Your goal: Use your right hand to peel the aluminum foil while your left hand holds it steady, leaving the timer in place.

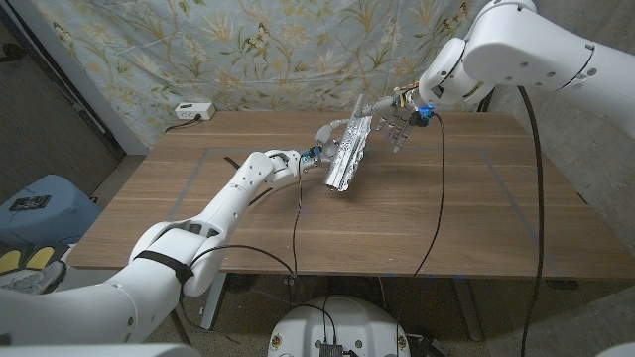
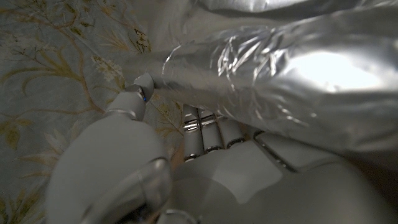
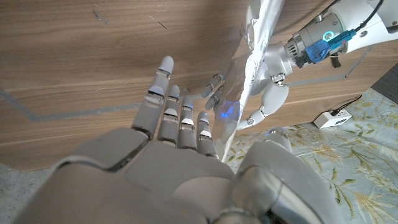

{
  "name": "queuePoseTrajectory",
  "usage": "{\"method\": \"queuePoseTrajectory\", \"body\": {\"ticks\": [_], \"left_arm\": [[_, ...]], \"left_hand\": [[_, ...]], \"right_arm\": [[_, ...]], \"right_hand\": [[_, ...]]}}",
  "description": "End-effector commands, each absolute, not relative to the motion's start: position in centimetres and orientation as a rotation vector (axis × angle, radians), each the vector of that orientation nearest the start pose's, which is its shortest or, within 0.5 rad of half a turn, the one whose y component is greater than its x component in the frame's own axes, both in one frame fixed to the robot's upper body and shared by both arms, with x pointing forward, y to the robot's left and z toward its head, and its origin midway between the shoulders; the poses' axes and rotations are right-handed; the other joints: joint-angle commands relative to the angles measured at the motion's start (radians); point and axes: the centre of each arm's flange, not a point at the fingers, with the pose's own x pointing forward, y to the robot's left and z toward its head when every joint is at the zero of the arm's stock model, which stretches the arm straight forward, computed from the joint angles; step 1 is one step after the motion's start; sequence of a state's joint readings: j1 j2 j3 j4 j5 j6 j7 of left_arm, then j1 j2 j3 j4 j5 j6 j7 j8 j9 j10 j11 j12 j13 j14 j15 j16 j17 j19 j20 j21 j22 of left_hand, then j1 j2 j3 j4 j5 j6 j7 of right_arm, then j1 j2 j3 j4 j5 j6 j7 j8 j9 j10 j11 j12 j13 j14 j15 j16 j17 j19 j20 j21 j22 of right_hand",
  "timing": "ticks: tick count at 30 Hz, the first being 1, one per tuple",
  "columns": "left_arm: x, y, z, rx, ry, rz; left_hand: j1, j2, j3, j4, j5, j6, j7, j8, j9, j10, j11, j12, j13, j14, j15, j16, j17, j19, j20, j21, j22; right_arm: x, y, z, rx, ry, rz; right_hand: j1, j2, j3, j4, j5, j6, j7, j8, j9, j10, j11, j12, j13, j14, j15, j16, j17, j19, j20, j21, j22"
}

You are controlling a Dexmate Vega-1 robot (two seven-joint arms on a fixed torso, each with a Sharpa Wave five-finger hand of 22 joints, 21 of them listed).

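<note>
Two arms of mine meet over the far middle of the wooden table (image 1: 298, 213), the largest thing here and my landmark for everything else. My right arm (image 1: 516, 45) sweeps in from beyond the table's far right corner; my left arm (image 1: 213, 213) lies long across its left half.

The aluminum foil (image 1: 347, 151) is a long, crinkled, silver roll-like bundle, tilted, its lower end above the table's surface near the middle and its upper end raised toward the far edge. A loose sheet of it stands up from the top. In the left wrist view the foil (image 2: 292, 74) is bright and glossy, creased all over, with a strong glare patch.

My left hand (image 1: 322, 139) grips the foil's left side, above the table's far middle. Its fingers (image 2: 202, 134) curl under the wrap while the thumb presses on the near face.

My right hand (image 1: 397, 121) is at the foil's upper end, just right of it. From its wrist, my fingers (image 3: 177, 118) reach out straight and spread apart beside the thin upright foil edge (image 3: 255, 62), my thumb on the sheet's other side. Whether they actually pinch the sheet I cannot tell.

A white power strip (image 1: 193, 110) sits by the table's far left corner.
</note>
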State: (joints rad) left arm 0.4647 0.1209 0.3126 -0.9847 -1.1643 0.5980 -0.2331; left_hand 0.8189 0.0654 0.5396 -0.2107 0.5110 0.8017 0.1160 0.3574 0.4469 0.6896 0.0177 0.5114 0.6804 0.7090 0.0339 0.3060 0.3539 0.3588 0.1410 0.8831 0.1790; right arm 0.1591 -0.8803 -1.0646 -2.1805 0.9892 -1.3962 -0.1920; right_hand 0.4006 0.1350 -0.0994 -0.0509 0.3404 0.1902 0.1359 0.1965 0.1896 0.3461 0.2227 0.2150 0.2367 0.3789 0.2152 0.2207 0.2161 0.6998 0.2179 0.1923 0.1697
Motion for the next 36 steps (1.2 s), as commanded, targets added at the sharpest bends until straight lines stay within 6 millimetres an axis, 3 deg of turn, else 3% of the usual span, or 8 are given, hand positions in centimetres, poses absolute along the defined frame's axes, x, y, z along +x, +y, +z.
{"method": "queuePoseTrajectory", "body": {"ticks": [1,6,10,15,18,22,31,36], "left_arm": [[69.8,8.6,1.7,-0.715,0.12,-0.815],[69.9,8.6,1.5,-0.732,0.118,-0.816],[69.8,8.5,1.1,-0.756,0.125,-0.821],[69.7,8.2,0.7,-0.787,0.138,-0.833],[69.6,7.9,0.5,-0.798,0.145,-0.841],[69.6,7.7,0.4,-0.807,0.149,-0.85],[69.5,7.0,-0.1,-0.835,0.167,-0.883],[69.5,6.6,-0.5,-0.853,0.186,-0.904]], "left_hand": [[0.023,0.016,0.055,0.05,0.005,0.046,-0.02,0.163,0.027,0.001,-0.005,-0.005,0.004,0.002,-0.004,-0.005,0.003,0.005,-0.004,-0.002,0.005],[0.026,0.017,0.056,0.048,0.006,0.048,-0.021,0.166,0.029,0.001,-0.005,-0.006,0.003,0.001,-0.003,-0.005,0.005,0.005,-0.005,-0.002,0.005],[0.025,0.017,0.056,0.05,0.008,0.047,-0.018,0.168,0.029,0.003,-0.005,-0.006,0.004,0.002,-0.004,-0.007,0.004,0.006,-0.004,-0.003,0.005],[0.024,0.015,0.055,0.051,0.01,0.046,-0.02,0.169,0.028,0.0,-0.006,-0.009,0.004,0.004,-0.005,-0.007,0.004,0.005,-0.006,-0.003,0.005],[0.025,0.016,0.055,0.051,0.01,0.045,-0.022,0.17,0.028,-0.002,-0.006,-0.01,0.003,0.002,-0.005,-0.008,0.005,0.004,-0.006,-0.004,0.005],[0.022,0.016,0.054,0.054,0.012,0.044,-0.024,0.17,0.026,0.0,-0.006,-0.01,0.003,0.001,-0.004,-0.01,0.004,0.004,-0.005,-0.004,0.005],[0.019,0.016,0.052,0.056,0.013,0.038,-0.022,0.169,0.023,-0.006,-0.004,-0.014,0.004,0.001,-0.004,-0.011,0.005,0.004,-0.006,-0.005,0.005],[0.014,0.015,0.049,0.059,0.013,0.026,-0.018,0.166,0.023,-0.014,0.001,-0.017,0.006,-0.002,-0.002,-0.013,0.006,0.002,-0.006,-0.006,0.005]], "right_arm": [[50.6,-13.2,15.3,-1.051,0.117,0.264],[51.4,-12.6,15.1,-1.05,0.112,0.254],[52.0,-12.2,14.9,-1.055,0.105,0.232],[52.8,-12.0,14.6,-1.057,0.111,0.214],[53.1,-12.0,14.4,-1.06,0.111,0.202],[53.2,-12.0,14.3,-1.063,0.111,0.189],[53.4,-12.2,14.2,-1.062,0.096,0.161],[53.4,-12.4,14.2,-1.062,0.079,0.14]], "right_hand": [[0.029,0.004,-0.005,0.001,-0.003,0.019,0.073,0.002,0.006,0.022,-0.001,0.006,0.012,0.021,0.0,0.0,0.004,0.029,-0.002,0.0,0.003],[0.065,0.012,0.015,-0.004,-0.017,0.052,0.074,0.005,0.007,0.055,-0.001,0.012,0.026,0.062,-0.001,0.01,0.009,0.052,-0.003,0.0,0.003],[0.121,0.023,0.078,0.002,-0.049,0.145,0.074,0.01,0.011,0.155,-0.002,0.024,0.055,0.19,-0.02,0.01,0.004,0.159,-0.012,0.006,0.003],[0.221,0.027,0.139,-0.05,-0.069,0.25,0.071,0.032,0.013,0.263,-0.004,0.055,0.072,0.325,-0.07,0.043,0.0,0.266,-0.122,0.027,0.005],[0.273,0.031,0.177,-0.073,-0.086,0.323,0.069,0.045,0.013,0.335,-0.01,0.074,0.082,0.409,-0.107,0.062,0.0,0.315,-0.171,0.034,0.007],[0.321,0.032,0.214,-0.09,-0.102,0.389,0.066,0.055,0.013,0.41,-0.035,0.094,0.092,0.48,-0.143,0.075,-0.001,0.375,-0.203,0.046,0.008],[0.376,0.035,0.266,-0.096,-0.121,0.509,0.043,0.077,0.012,0.527,-0.096,0.122,0.1,0.619,-0.234,0.107,0.002,0.477,-0.259,0.07,0.009],[0.399,0.038,0.309,-0.088,-0.132,0.61,0.005,0.093,0.012,0.644,-0.159,0.155,0.11,0.741,-0.315,0.137,0.016,0.579,-0.329,0.099,0.011]]}}
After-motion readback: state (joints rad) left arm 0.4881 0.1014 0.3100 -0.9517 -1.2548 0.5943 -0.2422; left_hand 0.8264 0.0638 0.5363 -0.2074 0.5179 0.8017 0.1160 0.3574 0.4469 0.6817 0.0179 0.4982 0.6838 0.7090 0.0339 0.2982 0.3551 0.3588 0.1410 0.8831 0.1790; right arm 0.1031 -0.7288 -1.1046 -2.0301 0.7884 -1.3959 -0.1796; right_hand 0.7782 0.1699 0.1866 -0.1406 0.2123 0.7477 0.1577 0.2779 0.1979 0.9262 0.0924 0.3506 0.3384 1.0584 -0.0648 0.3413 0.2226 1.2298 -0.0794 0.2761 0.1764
